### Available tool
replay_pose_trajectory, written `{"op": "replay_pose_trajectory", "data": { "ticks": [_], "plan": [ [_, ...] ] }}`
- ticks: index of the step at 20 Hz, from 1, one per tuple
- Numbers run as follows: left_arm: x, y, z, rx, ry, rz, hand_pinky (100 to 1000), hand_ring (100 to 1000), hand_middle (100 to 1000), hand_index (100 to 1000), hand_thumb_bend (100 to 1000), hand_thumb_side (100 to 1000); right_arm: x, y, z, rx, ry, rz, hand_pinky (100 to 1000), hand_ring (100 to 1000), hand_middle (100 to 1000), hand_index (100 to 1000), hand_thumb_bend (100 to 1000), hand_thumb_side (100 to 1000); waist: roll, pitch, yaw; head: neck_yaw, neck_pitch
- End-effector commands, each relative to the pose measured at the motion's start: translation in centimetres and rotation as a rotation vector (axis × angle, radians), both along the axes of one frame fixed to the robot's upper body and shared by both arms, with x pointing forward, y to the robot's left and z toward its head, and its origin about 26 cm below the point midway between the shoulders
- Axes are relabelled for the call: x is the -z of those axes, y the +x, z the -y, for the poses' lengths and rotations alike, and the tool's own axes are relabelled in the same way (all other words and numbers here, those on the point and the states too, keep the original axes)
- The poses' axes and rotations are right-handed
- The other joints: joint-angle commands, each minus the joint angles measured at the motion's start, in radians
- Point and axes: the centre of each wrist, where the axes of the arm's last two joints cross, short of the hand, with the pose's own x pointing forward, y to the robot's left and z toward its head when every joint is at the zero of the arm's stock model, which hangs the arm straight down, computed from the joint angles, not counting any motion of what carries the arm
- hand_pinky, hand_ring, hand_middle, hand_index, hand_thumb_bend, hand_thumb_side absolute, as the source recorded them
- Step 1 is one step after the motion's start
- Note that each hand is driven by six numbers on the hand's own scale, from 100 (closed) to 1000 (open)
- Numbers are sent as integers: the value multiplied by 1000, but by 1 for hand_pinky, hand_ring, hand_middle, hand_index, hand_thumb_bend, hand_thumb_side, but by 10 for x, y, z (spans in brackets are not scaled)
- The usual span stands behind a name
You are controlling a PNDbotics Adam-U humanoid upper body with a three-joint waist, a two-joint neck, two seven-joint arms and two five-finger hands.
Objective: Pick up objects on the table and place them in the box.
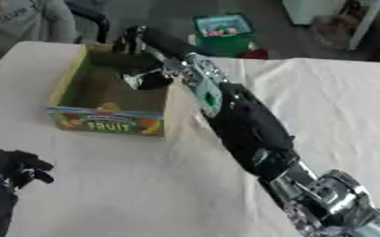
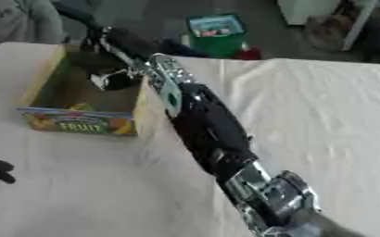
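Note:
The cardboard fruit box stands open at the table's far left, with "FRUIT" printed on its near side. My right arm runs from the lower right up across the table, and my right hand is over the box's far rim. Just under the wrist, inside the box, sits a dark and silver shape; I cannot tell whether it is an object or part of the hand. My left hand hovers at the lower left above the table, fingers relaxed and holding nothing.
A white cloth covers the table, with bare room to the right of my arm. On the floor beyond the far edge stands a green bin. A dark chair back is behind the box.

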Motion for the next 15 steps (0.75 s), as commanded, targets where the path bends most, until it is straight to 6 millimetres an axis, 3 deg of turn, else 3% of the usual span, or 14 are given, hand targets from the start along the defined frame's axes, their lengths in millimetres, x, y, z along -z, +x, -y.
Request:
{"op": "replay_pose_trajectory", "data": {
  "ticks": [1, 4, 9, 15],
  "plan": [
    [-4, 0, -10, -42, 12, 15, 505, 580, 488, 609, 100, 784, -31, -13, 22, -42, 155, -5, 407, 577, 602, 694, 100, 389, 7, -25, -23, 31, 4],
    [-2, -1, -15, -71, 11, 12, 505, 580, 488, 610, 100, 784, -28, -27, 42, -87, 270, -74, 393, 565, 585, 680, 100, 422, 5, -28, -61, 53, 6],
    [-1, -1, -22, -112, 14, 10, 505, 580, 488, 615, 100, 790, -6, -60, 84, -167, 462, -258, 379, 561, 576, 681, 100, 429, 1, -21, -119, 91, 6],
    [0, -2, -30, -156, 18, 12, 505, 581, 490, 623, 100, 792, 18, -99, 130, -196, 559, -397, 379, 561, 568, 664, 100, 417, 0, -16, -171, 120, 9]
  ]
}}
